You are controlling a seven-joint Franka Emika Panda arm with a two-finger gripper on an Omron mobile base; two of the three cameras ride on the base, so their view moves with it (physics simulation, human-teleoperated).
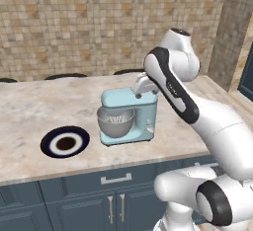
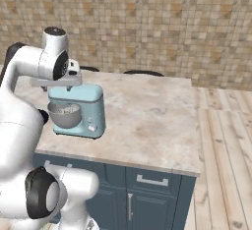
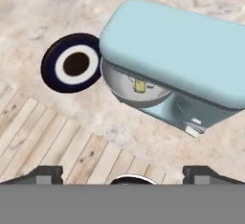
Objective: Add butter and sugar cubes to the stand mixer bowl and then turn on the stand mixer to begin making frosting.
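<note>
Glossy white rounded arm [image 1: 217,121] segments (black bands at joints), grey wrist flange.

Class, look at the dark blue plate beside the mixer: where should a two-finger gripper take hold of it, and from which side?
Grip the dark blue plate by its outer rim, coming down from above on the side away from the stand mixer. It lies flat on the counter, so probably only the thin edge offers purchase.

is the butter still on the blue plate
No, the plate is bare, and a small yellow block, the butter, lies inside the stand mixer bowl.
</note>
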